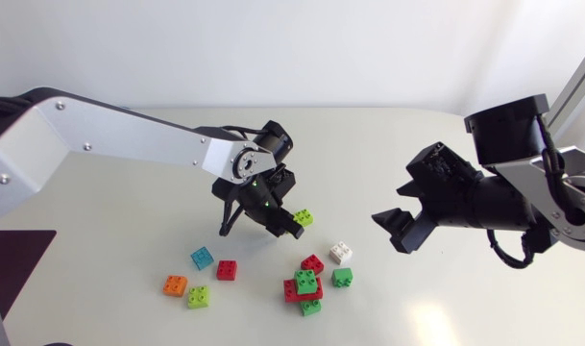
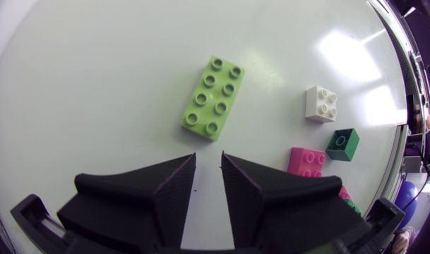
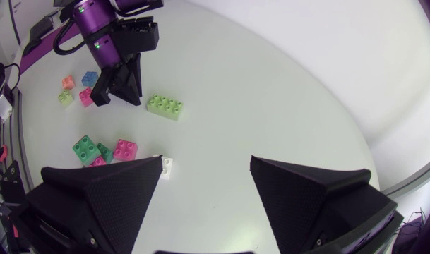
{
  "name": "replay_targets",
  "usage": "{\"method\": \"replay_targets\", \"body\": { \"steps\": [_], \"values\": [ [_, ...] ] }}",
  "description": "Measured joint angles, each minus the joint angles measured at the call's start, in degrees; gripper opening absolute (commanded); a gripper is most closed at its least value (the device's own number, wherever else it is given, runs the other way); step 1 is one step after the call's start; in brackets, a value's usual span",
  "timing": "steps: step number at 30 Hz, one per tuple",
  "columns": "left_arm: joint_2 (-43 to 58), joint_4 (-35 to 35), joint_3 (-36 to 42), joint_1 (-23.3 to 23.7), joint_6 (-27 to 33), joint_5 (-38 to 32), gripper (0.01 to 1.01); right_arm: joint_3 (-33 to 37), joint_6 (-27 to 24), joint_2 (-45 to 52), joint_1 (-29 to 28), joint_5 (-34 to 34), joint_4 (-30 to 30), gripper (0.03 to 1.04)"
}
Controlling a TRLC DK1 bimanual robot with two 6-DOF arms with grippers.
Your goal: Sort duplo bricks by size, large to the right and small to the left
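White table below, the left gripper hangs narrow and empty with the long lime brick just ahead; I'd say widen first, then straddle its short width

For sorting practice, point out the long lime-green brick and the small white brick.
Long lime-green plastic brick [image 2: 213, 97]: left wrist view, studded top.
Small white plastic brick [image 2: 320, 103]: left wrist view, studded top.

left tool just behind long lime brick; brick cluster crowded; free table under right tool
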Motion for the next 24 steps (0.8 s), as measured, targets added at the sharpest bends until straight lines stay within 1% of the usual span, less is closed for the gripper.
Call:
{"method": "replay_targets", "body": {
  "steps": [2,3,4,5,8,10,13,19,24],
  "values": [
    [0.0,-0.1,0.0,0.0,0.0,-0.1,0.731,-0.4,0.0,0.0,-0.1,-0.3,0.0,0.90],
    [0.0,-0.1,0.0,0.0,0.0,-0.1,0.820,-0.5,-0.2,0.0,-0.2,-0.4,0.0,0.90],
    [0.0,-0.2,0.0,-0.1,0.0,-0.2,0.869,-0.6,-0.3,0.0,-0.3,-0.4,0.0,0.90],
    [0.0,-0.3,0.0,-0.2,0.0,-0.3,0.893,-0.7,-0.4,0.0,-0.3,-0.4,0.0,0.90],
    [0.0,0.2,0.0,-0.4,0.1,-0.4,0.933,-0.9,-0.7,-0.1,-0.3,-0.6,0.0,0.90],
    [0.0,1.9,0.0,-0.6,1.2,-0.4,0.961,-0.9,-0.9,-0.1,-0.3,-0.6,0.0,0.90],
    [0.0,4.3,0.0,-0.8,3.5,-0.4,0.961,-1.1,-0.9,-0.1,-0.3,-0.6,0.0,0.90],
    [0.0,5.8,1.2,-0.9,10.0,0.5,0.956,-1.4,-1.1,-0.1,-1.0,-0.7,0.0,0.90],
    [0.2,5.6,2.9,-0.5,14.3,3.3,0.908,-1.5,-1.1,-0.1,-1.0,-0.7,0.0,0.90]
  ]
}}
